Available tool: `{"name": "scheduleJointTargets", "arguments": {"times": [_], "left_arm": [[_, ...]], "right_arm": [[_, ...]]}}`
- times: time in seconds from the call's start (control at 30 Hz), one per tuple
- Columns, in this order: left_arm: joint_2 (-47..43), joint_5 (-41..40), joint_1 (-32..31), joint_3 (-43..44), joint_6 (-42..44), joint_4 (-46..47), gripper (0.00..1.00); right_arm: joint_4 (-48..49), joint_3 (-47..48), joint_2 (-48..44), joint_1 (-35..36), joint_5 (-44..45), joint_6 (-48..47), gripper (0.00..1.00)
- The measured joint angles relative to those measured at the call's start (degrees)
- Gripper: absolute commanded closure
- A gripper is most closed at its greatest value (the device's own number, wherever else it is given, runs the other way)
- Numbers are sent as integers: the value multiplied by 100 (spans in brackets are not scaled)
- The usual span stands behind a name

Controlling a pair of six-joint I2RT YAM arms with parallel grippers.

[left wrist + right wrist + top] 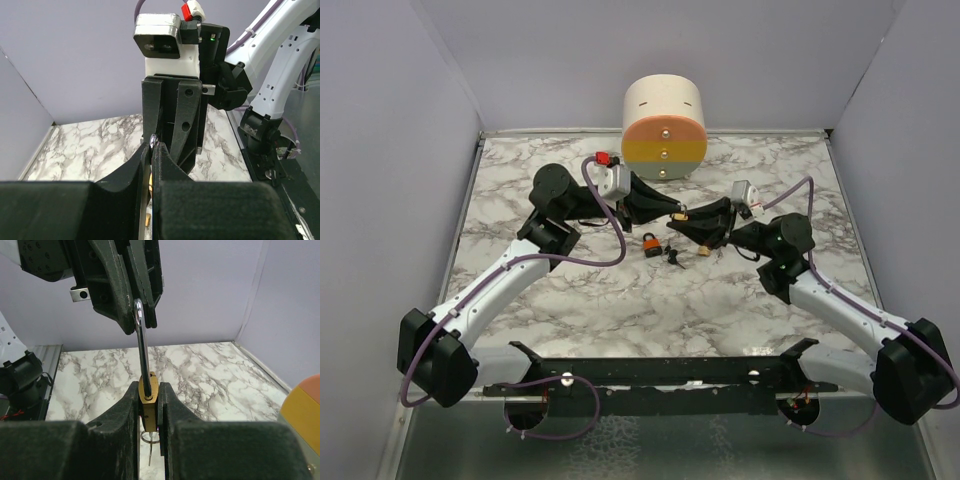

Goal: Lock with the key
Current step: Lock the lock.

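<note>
A brass padlock [149, 389] hangs in the air between both grippers, above the middle of the marble table [620, 300]. My right gripper [149, 390] is shut on its brass body. Its silvery shackle [141, 340] runs up into my left gripper [151, 142], which is shut on the shackle's bend. From above, the left gripper [672, 212] and right gripper [689, 219] meet tip to tip. The key [675, 253], a small black-headed bunch, lies on the table just below them. A thin ring and silvery blade [151, 437] show under the padlock; I cannot tell whether they hang from it.
A second padlock with an orange body [650, 243] lies left of the key, and a small brass piece [703, 252] lies to its right. A round cream container with an orange and yellow face [664, 125] stands at the back. A black bar [660, 370] spans the near edge.
</note>
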Motion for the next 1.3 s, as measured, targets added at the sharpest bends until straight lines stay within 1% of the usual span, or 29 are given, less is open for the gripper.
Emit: {"name": "scheduleJointTargets", "arguments": {"times": [0.33, 1.0, 1.3], "left_arm": [[199, 4, -33, 195, -120, -94, 100], [282, 72, -57, 459, 474, -702, 100], [328, 278, -59, 562, 577, -643, 100]], "right_arm": [[-4, -229, -251, 22, 485, -90, 98], [-28, -282, -352, 17, 546, -111, 99], [319, -249, -341, -7, 400, 334, 99]]}}
